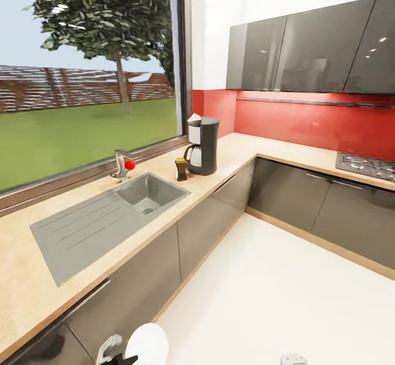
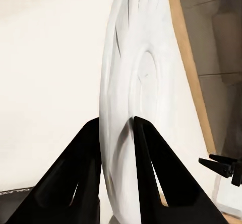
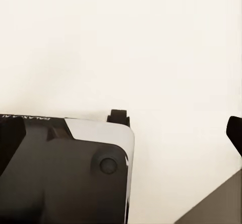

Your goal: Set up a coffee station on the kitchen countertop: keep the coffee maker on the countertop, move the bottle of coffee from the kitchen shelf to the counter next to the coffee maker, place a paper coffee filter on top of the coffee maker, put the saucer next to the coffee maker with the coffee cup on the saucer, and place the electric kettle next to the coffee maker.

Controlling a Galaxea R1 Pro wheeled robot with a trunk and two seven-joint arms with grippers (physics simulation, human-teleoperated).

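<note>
1. The left gripper (image 2: 117,133) has its two black fingers (image 2: 83,153) pinched on the rim of the white saucer (image 2: 136,82), one finger on each face, so the saucer stands on edge between them.

2. In the head view the saucer (image 1: 147,344) shows as a white disc at the bottom edge of the picture, in front of the dark cabinet doors and over the pale floor (image 1: 285,299), well apart from the countertop (image 1: 22,277).

3. The coffee maker (image 1: 204,145) stands upright on the countertop toward the far corner, close to the back edge under the window (image 1: 88,68). A white paper coffee filter (image 1: 193,118) sits on its top.

4. Just beside the coffee maker, on the sink side, stands the small dark bottle of coffee (image 1: 181,169) with a yellowish cap, back from the front edge of the countertop.

5. The grey sink (image 1: 148,192) with its ribbed drainer is set into the countertop nearer me, with a tap (image 1: 122,164) carrying a red knob at the back edge.

6. A hob (image 1: 366,166) sits on the other run of countertop, below the red backsplash and dark wall cabinets (image 1: 307,52).

7. The right gripper (image 1: 293,359) shows as a small grey part at the bottom edge of the head view; its fingers are apart. Its wrist view shows pale floor and a dark part of the robot's body (image 3: 60,173).
</note>
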